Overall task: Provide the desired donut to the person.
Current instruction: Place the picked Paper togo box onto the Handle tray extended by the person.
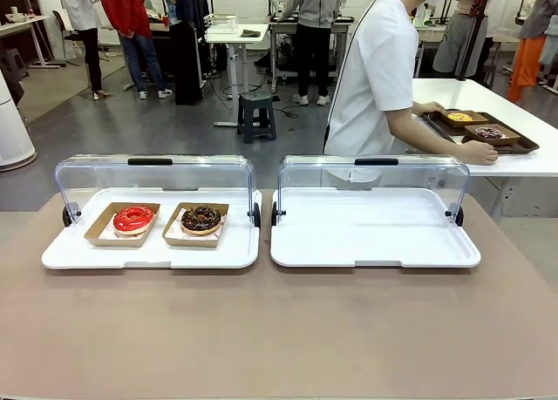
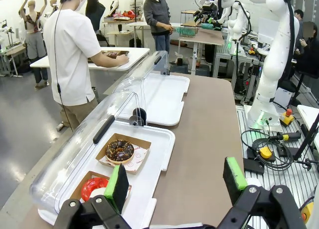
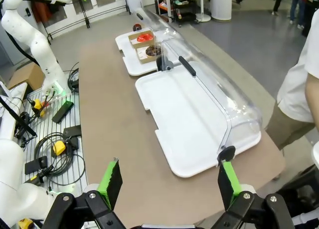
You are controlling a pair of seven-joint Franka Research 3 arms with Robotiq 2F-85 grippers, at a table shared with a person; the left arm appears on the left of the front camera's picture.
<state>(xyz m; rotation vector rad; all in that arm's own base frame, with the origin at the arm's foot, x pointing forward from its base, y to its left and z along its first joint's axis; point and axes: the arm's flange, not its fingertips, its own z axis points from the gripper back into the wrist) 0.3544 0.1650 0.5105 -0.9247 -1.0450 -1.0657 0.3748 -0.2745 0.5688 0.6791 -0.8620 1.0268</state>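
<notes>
On the tan worktop (image 1: 279,330), nearest the robot, two white plastic display trays with raised clear dome lids lie side by side. The left white tray (image 1: 148,252) carries two brown card boats: a red-glazed ring donut (image 1: 132,218) towards the outer end and a chocolate-sprinkled ring donut (image 1: 201,218) beside it, nearer the middle. The right white tray (image 1: 375,239) is bare.

Key relation: both donuts lie on the left arm's side. In the left wrist view they sit just ahead of and below the left hand (image 2: 177,181), red one (image 2: 93,187) closest to its near finger, chocolate one (image 2: 119,150) a little beyond. From the right hand (image 3: 169,181) they are well apart, past the whole bare tray. Judgement: the left arm is the better placed.

Left hand: jaws spread wide, nothing between the green pads, touching nothing. Right hand: likewise spread wide and empty, hovering over the worktop edge.

Far side: the person in a white short-sleeved top (image 1: 379,69) stands turned away, hands on a dark tray (image 1: 523,145) on another white table. Which donut is wanted cannot be told.
</notes>
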